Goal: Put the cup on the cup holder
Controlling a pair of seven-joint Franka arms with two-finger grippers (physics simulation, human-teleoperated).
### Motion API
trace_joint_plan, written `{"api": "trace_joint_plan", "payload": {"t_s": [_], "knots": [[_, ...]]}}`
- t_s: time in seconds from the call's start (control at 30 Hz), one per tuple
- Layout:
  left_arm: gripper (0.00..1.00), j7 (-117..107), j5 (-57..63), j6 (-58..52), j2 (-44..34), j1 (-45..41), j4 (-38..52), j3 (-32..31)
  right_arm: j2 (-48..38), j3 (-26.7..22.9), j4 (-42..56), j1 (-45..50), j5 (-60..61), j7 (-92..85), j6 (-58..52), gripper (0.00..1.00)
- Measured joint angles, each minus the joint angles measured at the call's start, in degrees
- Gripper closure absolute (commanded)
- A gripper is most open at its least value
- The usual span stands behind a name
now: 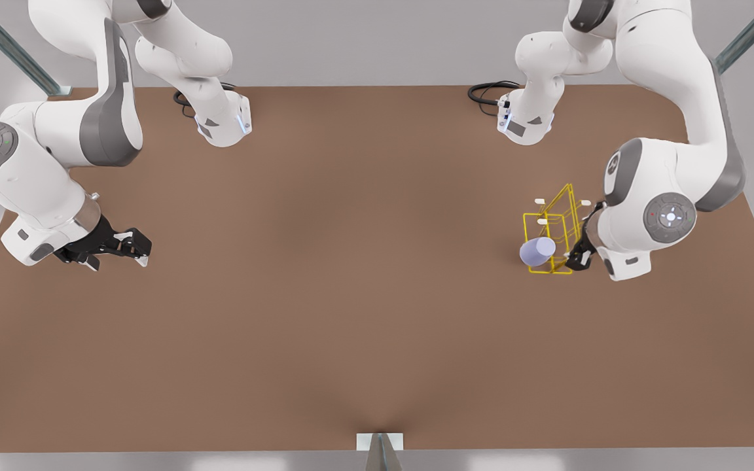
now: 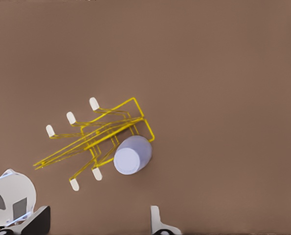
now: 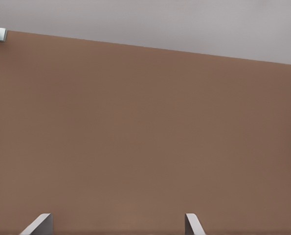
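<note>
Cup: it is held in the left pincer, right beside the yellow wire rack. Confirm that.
Not held. The cup rests against the cup holder, beside the yellow wire as stated, but the left pincer is open and apart from it. The left wrist view shows this.

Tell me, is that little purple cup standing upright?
No: the cup is tipped sideways, hanging among the cup holder wires off the table.

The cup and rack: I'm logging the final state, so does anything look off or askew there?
Nothing stands out. The cup hangs tilted on a lower peg of the upright cup holder, bottom facing out. The left gripper, open, sits beside the rack with nothing in its fingers; the right gripper, open, waits at the front view's left.
</note>
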Motion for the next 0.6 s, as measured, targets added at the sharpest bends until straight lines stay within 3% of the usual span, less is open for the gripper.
{"api": "trace_joint_plan", "payload": {"t_s": [0.6], "knots": [[0.0,37.8,-0.3,0.3,4.3,-0.1,5.2,0.1,0.2,-0.1,0.0,-0.2,0.0,0.0,0.0,0.0]]}}
